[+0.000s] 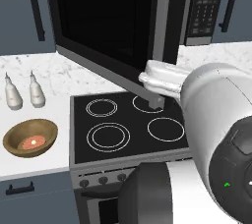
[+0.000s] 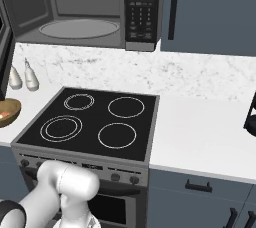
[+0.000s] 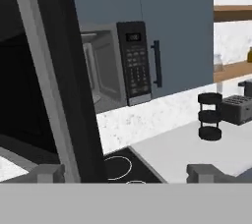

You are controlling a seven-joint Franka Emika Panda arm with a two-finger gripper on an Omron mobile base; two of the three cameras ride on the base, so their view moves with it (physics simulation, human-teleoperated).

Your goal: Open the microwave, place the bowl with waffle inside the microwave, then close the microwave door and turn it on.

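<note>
The microwave (image 2: 80,7) hangs above the stove with its grey inside and glass turntable (image 2: 79,28) showing. The microwave door (image 1: 106,26) is swung wide out to the left. My gripper (image 1: 156,100) is at the door's lower free corner. In the hand view the gripper (image 3: 127,174) is open, and the door's silver edge (image 3: 49,95) stands just inside the left fingertip (image 3: 47,173). Nothing is held. The brown bowl (image 1: 30,138), with the reddish waffle (image 1: 32,142) in it, sits on the counter left of the stove. The bowl (image 2: 7,112) is cut by the right base view's left edge.
The black four-ring stove (image 1: 128,125) lies below the door. Two small white bottles (image 1: 12,93) stand behind the bowl by the wall. The button panel (image 2: 141,7) is at the microwave's right. A toaster (image 3: 238,107) and a black stacked object (image 3: 210,116) sit on the right counter.
</note>
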